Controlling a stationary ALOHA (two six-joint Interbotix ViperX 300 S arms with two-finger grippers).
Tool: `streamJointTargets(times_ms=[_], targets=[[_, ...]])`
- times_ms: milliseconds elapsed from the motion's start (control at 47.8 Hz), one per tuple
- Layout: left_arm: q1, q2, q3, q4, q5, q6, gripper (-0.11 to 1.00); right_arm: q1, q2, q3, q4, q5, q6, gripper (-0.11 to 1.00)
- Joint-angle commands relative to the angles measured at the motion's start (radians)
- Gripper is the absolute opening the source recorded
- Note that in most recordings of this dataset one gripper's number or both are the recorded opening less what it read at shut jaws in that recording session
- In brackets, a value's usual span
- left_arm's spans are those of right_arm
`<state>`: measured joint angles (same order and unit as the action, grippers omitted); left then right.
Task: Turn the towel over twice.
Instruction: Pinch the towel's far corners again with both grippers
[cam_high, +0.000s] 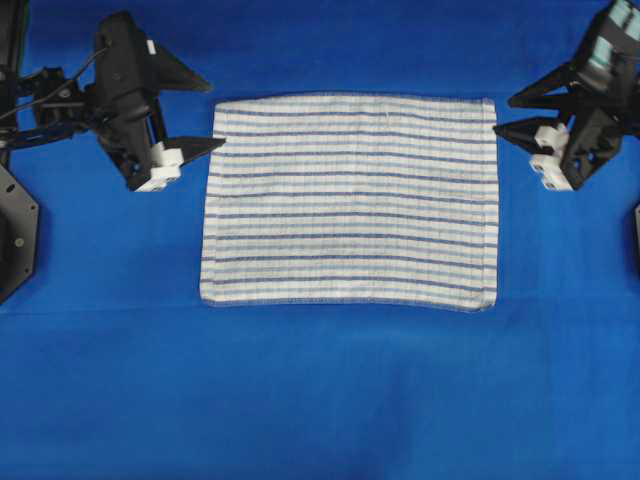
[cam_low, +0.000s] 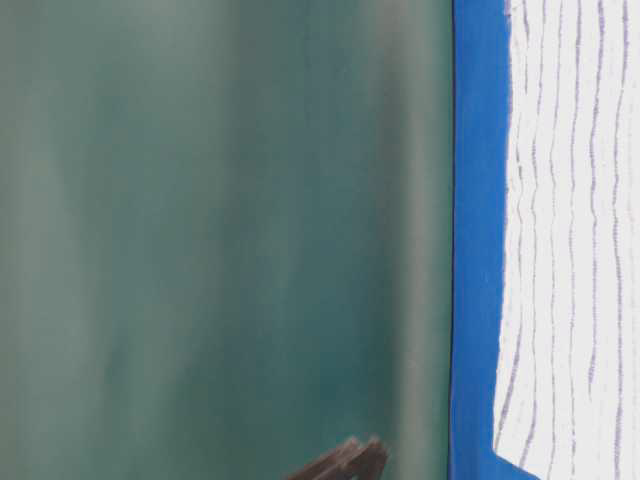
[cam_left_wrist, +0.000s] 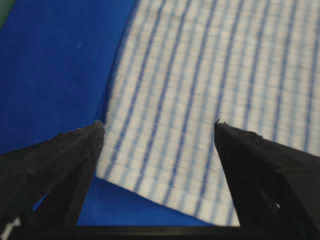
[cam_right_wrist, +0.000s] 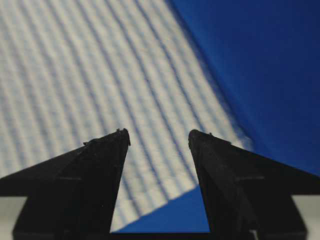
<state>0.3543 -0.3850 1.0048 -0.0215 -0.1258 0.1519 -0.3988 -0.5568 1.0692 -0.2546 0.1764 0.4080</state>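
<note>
Near table: the solid blue cloth (cam_high: 320, 400) covers the table and lies bare along the near side, with a faint crease across it just near of the towel.
Towel: the white striped towel (cam_high: 350, 200) lies flat and spread open on the blue cloth, about midway between left and right, its dark-blue and light-blue stripes running left to right; the near edge curves slightly and the near corners are rounded.
Left hand: the left hand (cam_high: 205, 110) sits at the towel's far left corner, jaws spread wide and holding nothing; one fingertip (cam_high: 218, 144) reaches the towel's left edge in the overhead view, though whether it touches I cannot tell. From the left wrist, the two dark fingers frame a towel corner with blue cloth beside it.
Right hand: the right hand (cam_high: 505, 115) stands just right of the towel's far right corner, jaws wide apart and empty, one fingertip reaching the fabric's edge in the overhead view. From the right wrist, its fingers frame a towel corner.
Backdrop: a blurred green wall (cam_low: 220, 220) rises beyond the table.
</note>
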Motion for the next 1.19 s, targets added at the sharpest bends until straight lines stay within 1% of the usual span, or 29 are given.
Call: streamJointTargets(times_ms=[0,188,355,648,774,857,941,1004,1045,1108,1171], targets=[[0.031,0.057,-0.020,0.000,-0.057,0.002,0.86,-0.035,0.048,-0.021,-0.014,-0.041,-0.002,0.58],[0.097,0.199,-0.032,-0.002,-0.132,0.002,0.86,-0.129,0.183,-0.023,-0.026,-0.133,-0.002,0.58],[0.138,0.304,-0.044,-0.002,-0.190,0.002,0.86,-0.183,0.307,-0.031,-0.034,-0.212,-0.003,0.58],[0.195,0.440,-0.051,-0.002,-0.276,0.002,0.85,-0.215,0.457,-0.051,-0.034,-0.302,-0.006,0.58],[0.207,0.492,-0.054,-0.002,-0.308,0.000,0.84,-0.216,0.512,-0.058,-0.034,-0.318,-0.006,0.58],[0.210,0.522,-0.057,-0.002,-0.313,0.000,0.81,-0.216,0.540,-0.061,-0.034,-0.318,-0.006,0.58],[0.209,0.535,-0.058,-0.002,-0.313,-0.005,0.76,-0.216,0.557,-0.060,-0.034,-0.318,-0.006,0.58],[0.209,0.537,-0.054,-0.002,-0.313,-0.005,0.67,-0.216,0.557,-0.057,-0.034,-0.318,-0.006,0.58],[0.210,0.537,-0.052,-0.002,-0.310,-0.005,0.60,-0.216,0.557,-0.055,-0.034,-0.318,-0.006,0.58],[0.209,0.537,-0.048,0.000,-0.305,-0.006,0.45,-0.216,0.557,-0.054,-0.034,-0.318,-0.008,0.57],[0.209,0.537,-0.043,-0.002,-0.298,-0.008,0.33,-0.216,0.557,-0.052,-0.034,-0.318,-0.012,0.53]])
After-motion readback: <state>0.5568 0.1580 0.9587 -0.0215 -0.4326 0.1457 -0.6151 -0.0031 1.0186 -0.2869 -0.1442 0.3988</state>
